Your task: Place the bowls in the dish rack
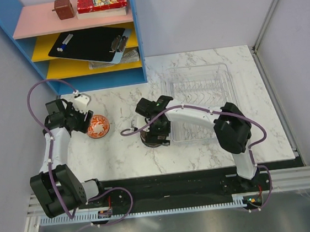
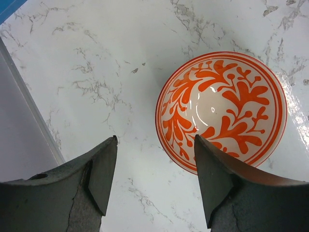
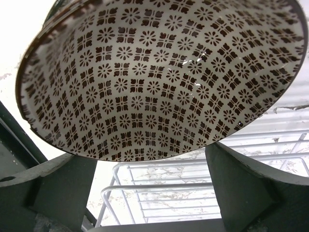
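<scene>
An orange-red round ceramic bowl with a white floral pattern [image 1: 98,126] is sitting upright, left of centre in the overhead view. A round bowl covered inside with small dark-brown flowers on white [image 3: 159,82] is sitting mid-frame, just beside the left edge of the white rectangular wire dish rack [image 1: 201,83], which is lying flat at centre right.

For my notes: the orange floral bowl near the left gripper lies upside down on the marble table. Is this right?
No. The orange floral bowl near the left gripper stands right side up on the marble table; the left wrist view shows its patterned inside.
</scene>
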`<action>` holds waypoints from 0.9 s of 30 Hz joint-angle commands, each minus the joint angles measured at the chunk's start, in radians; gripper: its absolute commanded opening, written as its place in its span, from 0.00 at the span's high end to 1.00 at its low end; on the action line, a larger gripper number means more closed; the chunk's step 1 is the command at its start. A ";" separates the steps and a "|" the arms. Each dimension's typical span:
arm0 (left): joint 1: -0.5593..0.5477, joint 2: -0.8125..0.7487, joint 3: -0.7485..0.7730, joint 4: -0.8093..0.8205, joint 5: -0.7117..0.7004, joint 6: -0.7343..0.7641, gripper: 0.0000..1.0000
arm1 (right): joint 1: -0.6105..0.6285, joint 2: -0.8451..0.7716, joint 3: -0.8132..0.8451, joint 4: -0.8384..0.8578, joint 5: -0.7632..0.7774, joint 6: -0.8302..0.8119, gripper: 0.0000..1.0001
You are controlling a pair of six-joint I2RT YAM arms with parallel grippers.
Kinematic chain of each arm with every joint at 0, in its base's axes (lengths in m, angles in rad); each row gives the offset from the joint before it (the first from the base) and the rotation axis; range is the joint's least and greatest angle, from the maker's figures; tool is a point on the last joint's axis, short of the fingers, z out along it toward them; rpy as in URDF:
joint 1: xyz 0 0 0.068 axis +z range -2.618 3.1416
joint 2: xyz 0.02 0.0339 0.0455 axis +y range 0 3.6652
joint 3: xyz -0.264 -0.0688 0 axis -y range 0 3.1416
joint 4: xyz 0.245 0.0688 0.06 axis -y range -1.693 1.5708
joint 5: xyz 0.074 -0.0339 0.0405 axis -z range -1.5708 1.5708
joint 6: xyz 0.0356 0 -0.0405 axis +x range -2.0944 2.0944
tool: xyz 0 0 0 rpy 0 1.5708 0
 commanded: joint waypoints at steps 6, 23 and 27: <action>0.007 -0.038 -0.012 0.001 0.010 -0.006 0.28 | 0.026 0.047 0.035 0.214 0.028 0.105 0.02; 0.018 -0.094 -0.051 -0.002 -0.011 0.003 0.28 | 0.029 0.248 0.339 0.343 0.186 0.222 0.02; 0.018 -0.074 -0.054 0.000 -0.008 0.006 0.28 | 0.029 0.239 0.377 0.332 0.188 0.227 0.02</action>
